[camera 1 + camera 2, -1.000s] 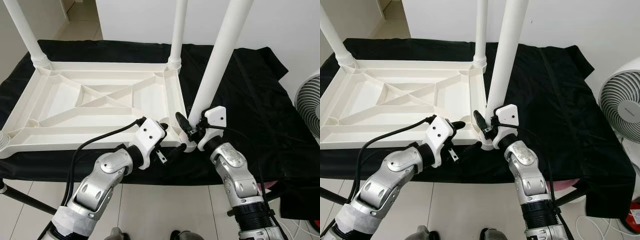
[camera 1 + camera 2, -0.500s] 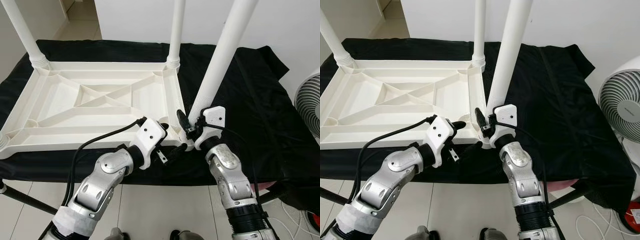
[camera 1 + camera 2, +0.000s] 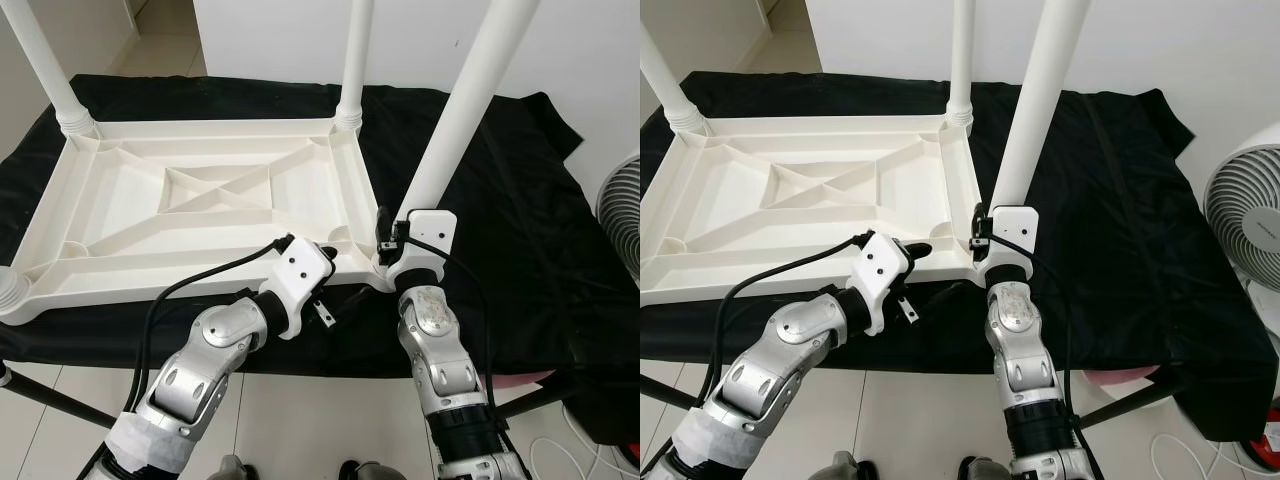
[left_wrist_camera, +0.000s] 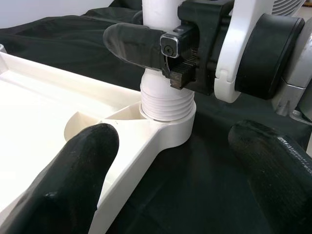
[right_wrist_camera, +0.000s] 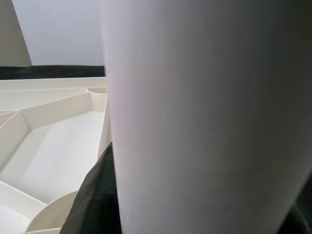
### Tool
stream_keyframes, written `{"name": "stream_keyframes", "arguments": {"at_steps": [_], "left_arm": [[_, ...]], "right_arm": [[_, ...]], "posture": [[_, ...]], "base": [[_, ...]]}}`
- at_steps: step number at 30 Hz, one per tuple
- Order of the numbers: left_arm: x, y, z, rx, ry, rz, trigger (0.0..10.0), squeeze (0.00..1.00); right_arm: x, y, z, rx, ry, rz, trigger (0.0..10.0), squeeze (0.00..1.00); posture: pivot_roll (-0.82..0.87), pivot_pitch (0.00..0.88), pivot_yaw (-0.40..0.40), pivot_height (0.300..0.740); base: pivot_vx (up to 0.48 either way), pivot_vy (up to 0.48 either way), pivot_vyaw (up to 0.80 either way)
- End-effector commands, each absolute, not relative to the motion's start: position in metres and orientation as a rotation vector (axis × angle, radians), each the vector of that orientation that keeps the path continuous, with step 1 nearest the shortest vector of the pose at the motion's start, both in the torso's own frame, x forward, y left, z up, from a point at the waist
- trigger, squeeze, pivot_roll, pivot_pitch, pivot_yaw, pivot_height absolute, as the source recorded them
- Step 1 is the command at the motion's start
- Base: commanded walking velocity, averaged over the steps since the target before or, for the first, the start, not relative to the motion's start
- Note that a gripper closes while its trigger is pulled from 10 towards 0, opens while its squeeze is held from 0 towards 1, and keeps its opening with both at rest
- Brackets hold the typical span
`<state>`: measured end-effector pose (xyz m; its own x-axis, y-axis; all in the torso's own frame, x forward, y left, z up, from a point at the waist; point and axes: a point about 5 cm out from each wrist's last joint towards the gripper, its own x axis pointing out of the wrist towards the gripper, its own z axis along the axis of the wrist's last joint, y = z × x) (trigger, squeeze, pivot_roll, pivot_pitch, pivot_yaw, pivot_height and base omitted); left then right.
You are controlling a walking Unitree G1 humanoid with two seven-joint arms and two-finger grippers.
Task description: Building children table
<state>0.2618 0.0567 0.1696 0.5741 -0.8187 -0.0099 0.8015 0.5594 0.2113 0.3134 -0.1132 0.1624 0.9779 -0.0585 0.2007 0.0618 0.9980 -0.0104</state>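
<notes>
The white table leg (image 3: 455, 120) is clamped low down by the right pincer (image 4: 163, 48), its threaded end seated in the near corner socket (image 4: 170, 129) of the upturned tabletop (image 3: 200, 200) on the black-draped worktop (image 3: 500, 200). The left pincer (image 4: 195, 170) is held apart astride that corner. The leg should be kept upright and turned gently so the thread is not crossed.

White wall (image 3: 280, 40), tiled floor (image 3: 330, 400), fan (image 3: 1245, 225).
</notes>
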Motion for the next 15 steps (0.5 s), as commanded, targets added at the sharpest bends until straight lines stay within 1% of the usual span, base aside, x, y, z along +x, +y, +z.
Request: {"name": "stream_keyframes", "arguments": {"at_steps": [1, 5, 15], "left_arm": [[0.259, 0.053, 0.166, 0.198, -0.081, -0.989, 10.0, 0.0], [0.26, 0.053, 0.166, 0.202, -0.083, -0.991, 10.0, 0.0], [0.26, 0.052, 0.165, 0.205, -0.083, -0.998, 10.0, 0.0]], "right_arm": [[0.31, -0.132, 0.126, -0.05, -0.033, -0.163, 10.0, 0.0], [0.318, -0.143, 0.122, -0.046, 0.007, -0.257, 10.0, 0.0], [0.326, -0.142, 0.122, -0.045, 0.008, -0.301, 10.0, 0.0]], "posture": [[-0.06, 0.099, -0.017, 0.74], [-0.06, 0.083, -0.019, 0.74], [-0.06, 0.074, -0.017, 0.74]], "base": [[0.0, 0.0, 0.0], [0.0, 0.0, 0.0], [0.0, 0.0, 0.0]]}}
